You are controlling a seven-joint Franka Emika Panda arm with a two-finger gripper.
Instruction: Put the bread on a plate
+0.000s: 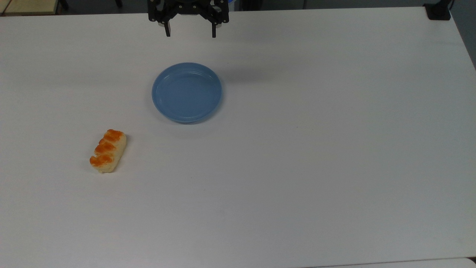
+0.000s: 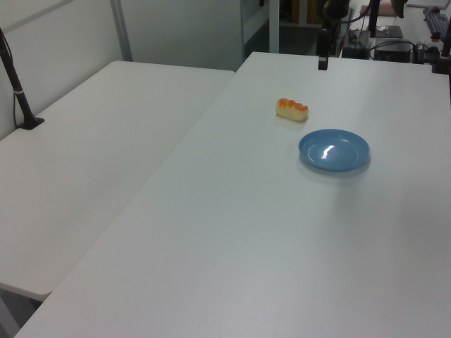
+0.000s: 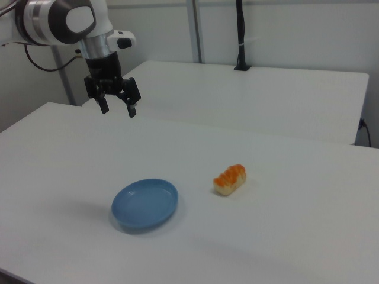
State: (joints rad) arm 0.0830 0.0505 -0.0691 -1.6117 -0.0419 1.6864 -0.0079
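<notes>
The bread (image 1: 108,150) is a pale roll with four orange-brown bumps, lying on the white table toward the top view's lower left; it also shows as the bread (image 2: 292,109) and the bread (image 3: 230,179). The light-blue plate (image 1: 186,92) sits bare near the table's middle, seen too as the plate (image 2: 334,149) and the plate (image 3: 145,204). My gripper (image 1: 190,34) hangs open high above the table's far edge, beyond the plate and well away from the bread, with nothing between its fingers; in the right view the gripper (image 3: 118,110) is up at the left.
A second white table (image 2: 84,162) adjoins on the left view's left, with a black post (image 2: 17,91) clamped at its edge. A black clamp base (image 1: 438,11) sits at the top view's upper right corner.
</notes>
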